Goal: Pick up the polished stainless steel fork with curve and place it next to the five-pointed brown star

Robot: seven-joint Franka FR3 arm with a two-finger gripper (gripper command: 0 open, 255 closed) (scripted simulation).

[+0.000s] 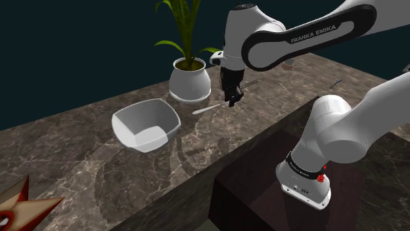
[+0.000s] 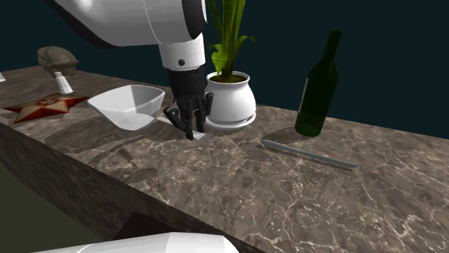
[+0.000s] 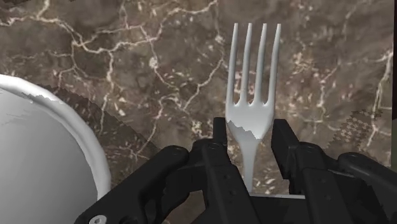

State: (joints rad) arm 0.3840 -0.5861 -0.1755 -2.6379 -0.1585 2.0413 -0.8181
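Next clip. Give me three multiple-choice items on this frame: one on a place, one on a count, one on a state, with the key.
1. Where does the fork lie?
A) in the bowl
B) on the counter beside the white plant pot
C) against the bottle

2. How many tines has it?
A) three
B) four
C) five

3. How is the gripper?
A) open, astride the fork's neck
B) shut on the bowl's rim
C) shut on the bottle

Key:
1 B, the second exterior view shows it flat by the pot.
2 B, the wrist view shows four.
3 A, its fingers stand apart either side of the neck.
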